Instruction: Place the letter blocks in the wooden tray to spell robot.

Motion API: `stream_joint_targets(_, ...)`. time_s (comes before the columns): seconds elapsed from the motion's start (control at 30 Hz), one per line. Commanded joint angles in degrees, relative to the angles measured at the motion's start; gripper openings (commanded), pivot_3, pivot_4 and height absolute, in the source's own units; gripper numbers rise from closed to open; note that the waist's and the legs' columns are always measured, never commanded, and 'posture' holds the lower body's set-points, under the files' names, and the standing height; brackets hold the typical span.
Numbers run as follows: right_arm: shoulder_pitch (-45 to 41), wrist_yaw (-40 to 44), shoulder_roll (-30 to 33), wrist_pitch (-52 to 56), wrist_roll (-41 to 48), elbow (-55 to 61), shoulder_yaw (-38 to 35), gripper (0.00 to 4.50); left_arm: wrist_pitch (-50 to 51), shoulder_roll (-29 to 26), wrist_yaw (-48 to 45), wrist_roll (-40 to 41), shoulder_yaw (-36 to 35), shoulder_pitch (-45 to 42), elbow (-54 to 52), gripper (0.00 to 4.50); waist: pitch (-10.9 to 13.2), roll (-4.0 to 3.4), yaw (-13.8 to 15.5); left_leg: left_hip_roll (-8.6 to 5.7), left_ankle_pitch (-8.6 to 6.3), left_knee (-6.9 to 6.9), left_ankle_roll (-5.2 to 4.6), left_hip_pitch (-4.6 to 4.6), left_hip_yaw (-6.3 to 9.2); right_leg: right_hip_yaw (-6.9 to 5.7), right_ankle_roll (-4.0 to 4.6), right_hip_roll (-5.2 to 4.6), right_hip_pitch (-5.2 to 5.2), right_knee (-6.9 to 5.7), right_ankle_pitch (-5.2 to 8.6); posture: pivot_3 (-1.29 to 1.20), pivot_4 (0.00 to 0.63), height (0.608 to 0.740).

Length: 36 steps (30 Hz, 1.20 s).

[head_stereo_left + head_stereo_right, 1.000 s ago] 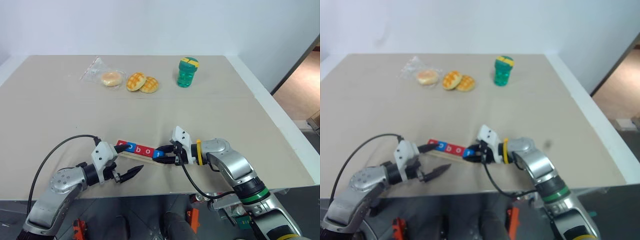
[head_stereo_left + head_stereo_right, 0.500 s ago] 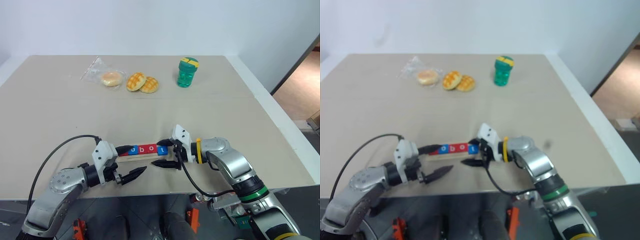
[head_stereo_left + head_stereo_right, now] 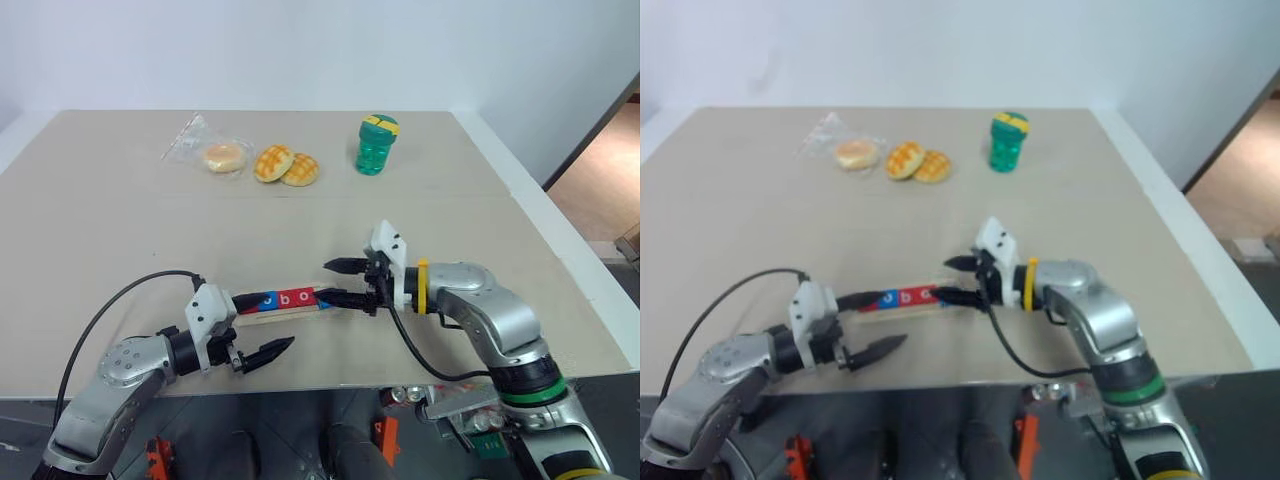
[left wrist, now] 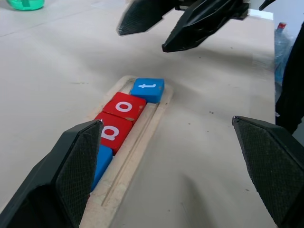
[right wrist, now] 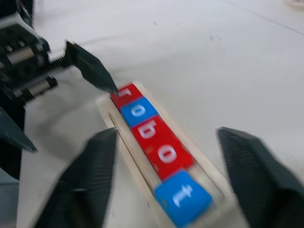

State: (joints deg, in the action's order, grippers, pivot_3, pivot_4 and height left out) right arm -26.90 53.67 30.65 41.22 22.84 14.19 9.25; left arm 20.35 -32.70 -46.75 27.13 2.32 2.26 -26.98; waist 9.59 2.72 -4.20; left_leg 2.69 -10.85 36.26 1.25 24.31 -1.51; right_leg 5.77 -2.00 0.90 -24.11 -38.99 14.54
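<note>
The letter blocks [image 5: 151, 128] lie in a row in the wooden tray [image 4: 142, 137], reading r, o, b, o, t: red, blue, red, red, blue. The tray [image 3: 290, 312] sits near the table's front edge. My right gripper [image 3: 336, 282] hovers open just above the tray's right end, over the blue t block [image 4: 148, 89], with nothing in it. My left gripper [image 3: 262, 325] is open at the tray's left end. Its far fingertip [image 5: 110, 87] rests at the red r block [image 5: 124, 96], and its near finger hovers above the table in front of the tray.
At the back of the table stand a green bottle [image 3: 375, 144], two golden buns [image 3: 285, 166] and a bun in a clear bag [image 3: 222, 156]. The table's right edge [image 3: 560, 240] runs close beside my right arm. A black cable loops over my left arm.
My right gripper let go of the blue t block, opened, then rose and drew back to the right. The tray swung from slanted to nearly level. My left gripper held still.
</note>
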Motion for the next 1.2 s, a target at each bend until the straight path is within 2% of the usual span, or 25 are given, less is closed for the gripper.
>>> stream_joint_targets(0.03,3.45,1.44,2.88,-0.24,0.83,3.50,-0.23,1.89,0.50,-0.70,-1.29,1.47,-0.15,-0.40,-1.67,4.50,0.00,0.00,0.02,0.00,0.00,0.00,0.00,0.00,0.00,0.00,0.00,0.00,-0.01,0.00,0.00,0.00,0.150,0.740)
stream_joint_targets(0.07,4.20,1.76,3.45,0.06,1.04,3.86,0.09,1.42,0.74,-0.81,-1.51,1.64,-0.09,-0.46,-1.71,4.50,0.00,-0.01,0.03,-0.01,0.00,-0.01,0.00,0.01,0.00,0.01,-0.01,0.00,-0.01,0.00,0.01,0.00,0.150,0.740)
stream_joint_targets(0.2,4.81,1.82,4.00,0.35,0.33,3.15,2.50,0.02,0.86,-0.80,-1.86,1.19,0.07,-0.89,-1.32,4.50,0.02,-0.02,-0.23,0.05,0.00,0.00,0.00,-0.03,-0.08,0.06,0.07,0.02,-0.03,0.00,-0.05,0.00,0.150,0.740)
stream_joint_targets(0.4,3.45,0.34,2.33,-2.64,-2.06,-0.06,4.38,0.01,0.57,-0.93,-1.68,0.38,-0.03,-0.97,-0.94,4.50,0.02,-0.02,-0.17,0.05,0.02,0.02,-0.02,-0.04,-0.04,0.04,0.23,0.07,-0.02,-0.01,-0.01,0.00,0.150,0.740)
stream_joint_targets(0.77,0.81,0.69,0.36,-6.96,-5.58,-5.48,5.87,0.01,0.41,-0.88,-0.95,-0.49,-0.39,-0.22,-1.24,4.50,0.02,-0.02,-0.11,0.02,0.01,0.01,-0.01,0.00,-0.03,0.03,0.02,0.03,-0.03,0.00,-0.05,0.00,0.150,0.740)
stream_joint_targets(1.2,-1.60,0.84,-2.12,-8.32,-7.04,-6.83,6.63,0.01,-0.18,-0.24,-0.57,-1.51,0.01,0.45,-1.15,4.50,0.02,-0.03,-0.10,0.01,0.01,0.01,-0.01,0.00,-0.03,0.02,0.02,0.02,-0.03,0.00,-0.05,0.00,0.150,0.740)
